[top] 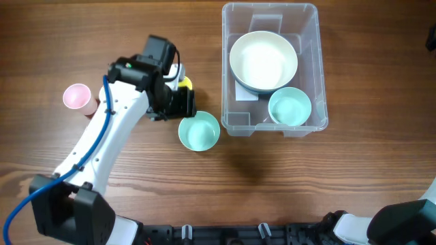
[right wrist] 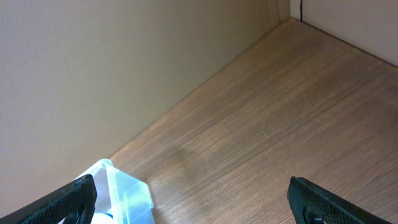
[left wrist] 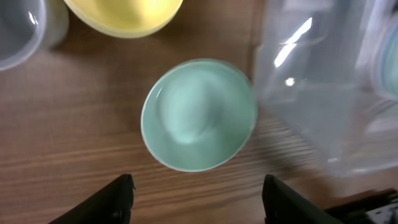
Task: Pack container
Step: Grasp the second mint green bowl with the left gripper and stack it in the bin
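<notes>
The clear plastic container stands at the upper right of the table. It holds a large white bowl and a small mint bowl. A second mint bowl sits on the table just left of the container; it fills the middle of the left wrist view, with the container wall to its right. My left gripper is open and empty, just above this bowl. My right gripper is open and empty, raised high, well away from the container.
A pink cup stands at the far left. A yellow bowl and a clear cup lie beyond the mint bowl, mostly hidden under my left arm in the overhead view. A wall rises beyond the table.
</notes>
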### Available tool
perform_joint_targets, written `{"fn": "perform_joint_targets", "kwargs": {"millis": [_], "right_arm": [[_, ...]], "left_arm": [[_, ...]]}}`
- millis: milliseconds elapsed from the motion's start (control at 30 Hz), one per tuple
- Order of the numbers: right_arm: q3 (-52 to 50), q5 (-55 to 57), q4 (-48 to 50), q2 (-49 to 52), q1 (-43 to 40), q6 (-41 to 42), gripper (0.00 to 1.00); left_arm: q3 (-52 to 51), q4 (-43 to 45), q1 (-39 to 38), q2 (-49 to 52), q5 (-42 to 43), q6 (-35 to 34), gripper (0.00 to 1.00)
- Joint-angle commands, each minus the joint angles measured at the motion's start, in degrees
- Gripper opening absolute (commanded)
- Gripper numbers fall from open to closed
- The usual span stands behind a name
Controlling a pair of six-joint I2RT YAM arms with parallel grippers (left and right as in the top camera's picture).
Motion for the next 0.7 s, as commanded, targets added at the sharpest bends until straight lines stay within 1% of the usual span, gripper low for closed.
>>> {"fn": "perform_joint_targets", "kwargs": {"millis": [0, 67, 133, 200, 300, 333, 367, 400, 467, 567, 667], "right_arm": [[0.4, 0.4, 0.3, 0.5, 0.0, 0.0, 1.00], [0.4, 0.4, 0.3, 0.5, 0.0, 0.1, 1.00], [0.4, 0.4, 0.3, 0.5, 0.0, 0.1, 1.00], [0.4, 0.4, 0.3, 0.5, 0.0, 0.1, 1.00], [0.4, 0.4, 0.3, 0.5, 0.0, 0.1, 1.00], [0.4, 0.4, 0.3, 0.5, 0.0, 0.1, 0.99], [0.4, 0.4, 0.3, 0.5, 0.0, 0.1, 1.00], [0.4, 0.4, 0.3, 0.5, 0.0, 0.1, 1.00], [0.4, 0.4, 0.3, 0.5, 0.0, 0.1, 1.00], [0.4, 0.4, 0.3, 0.5, 0.0, 0.1, 1.00], [0.4, 0.4, 0.3, 0.5, 0.0, 0.1, 1.00]], "left_arm": [[-10.6, 5.5, 0.5, 0.5, -3.0, -4.0, 0.62], [-16.7, 11.8, 0.5, 0.6, -2.8, -6.5, 0.60], [-21.8, 18.5, 0.5, 0.8, -2.9, -7.2, 0.57], [-25.9, 24.8, 0.5, 1.2, -2.9, -7.2, 0.52], [-29.2, 30.5, 0.5, 2.1, -2.9, -7.2, 0.46], [-30.0, 31.7, 0.5, 2.5, -2.8, -7.2, 0.41], [-30.1, 31.6, 0.5, 2.6, -2.6, -7.2, 0.23], [-30.1, 31.6, 0.5, 2.5, -2.0, -7.3, 0.15], [-29.9, 31.7, 0.5, 2.3, -1.6, -7.2, 0.06], [-28.7, 30.1, 0.5, 0.8, -0.9, -7.2, 0.04], [-25.0, 23.1, 0.5, -3.9, -0.9, -7.2, 0.04]]}}
